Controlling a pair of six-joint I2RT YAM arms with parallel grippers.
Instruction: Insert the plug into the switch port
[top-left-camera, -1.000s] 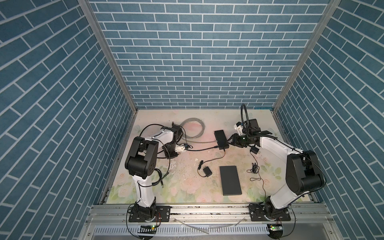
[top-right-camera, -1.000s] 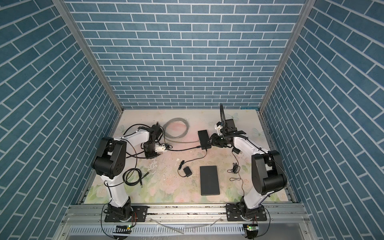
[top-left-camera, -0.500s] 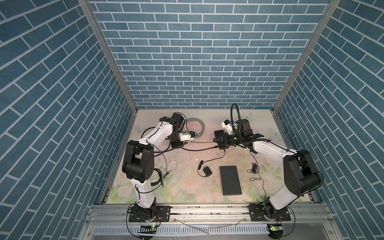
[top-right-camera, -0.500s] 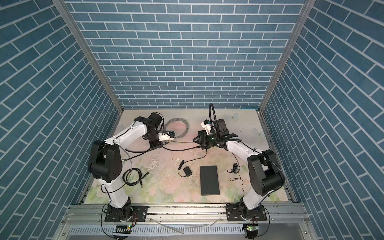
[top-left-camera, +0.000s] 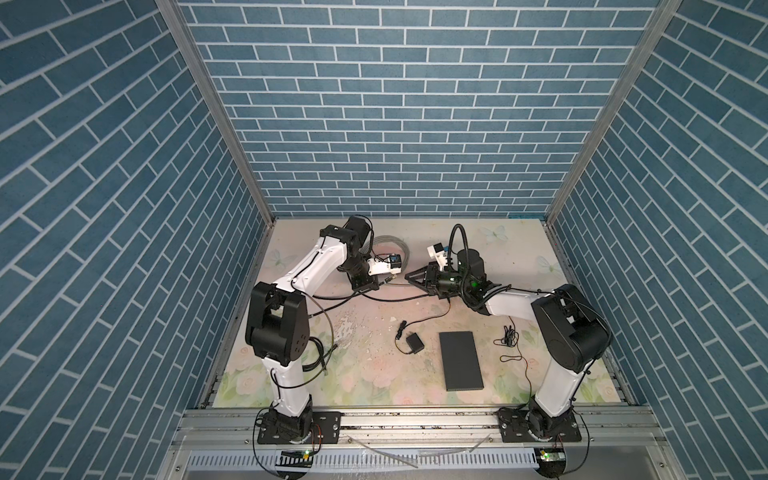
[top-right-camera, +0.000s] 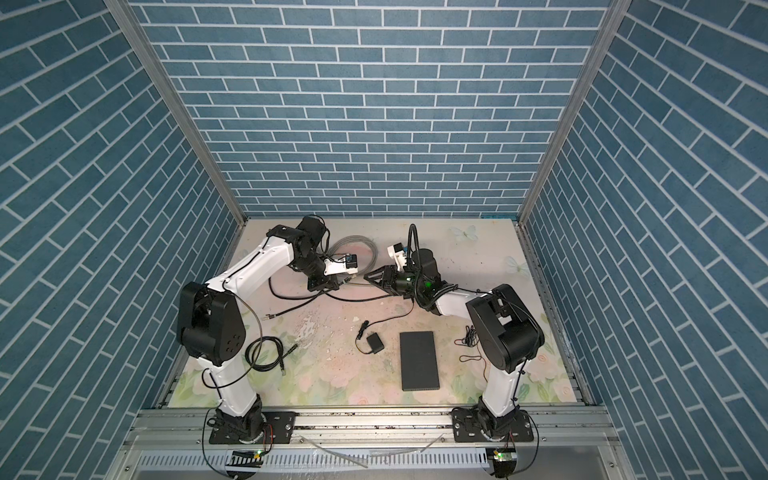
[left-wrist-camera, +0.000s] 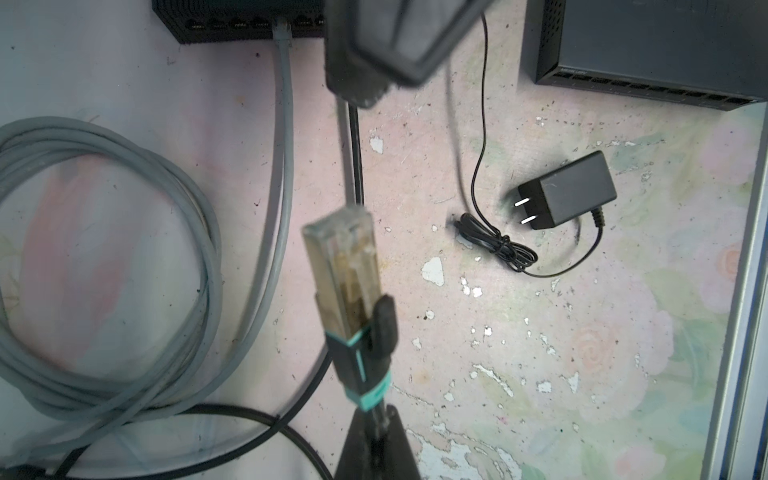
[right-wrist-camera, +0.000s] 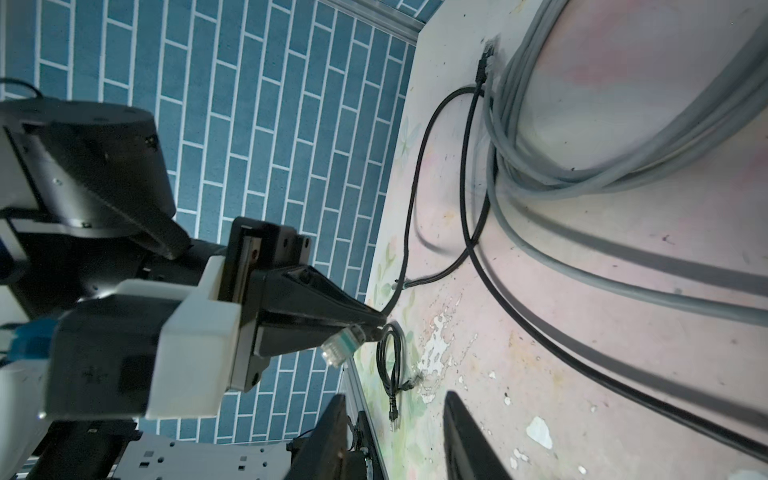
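Plug (left-wrist-camera: 340, 266) hangs above the surface (top-left-camera: 498, 257) toward its far edge, with the left end effector (right-wrist-camera: 370, 324) clamped just behind it so its tip faces the small switch (left-wrist-camera: 237, 16); the right end effector (right-wrist-camera: 394, 415), part-open and empty, hovers alongside, likely to take the plug.

Left gripper (top-left-camera: 384, 282) jaws clamped, right gripper (top-left-camera: 415, 279) jaws parted, tips facing

Cable coil (left-wrist-camera: 209, 255) at back, adapter (top-left-camera: 414, 344) just left of large switch (top-left-camera: 461, 360)
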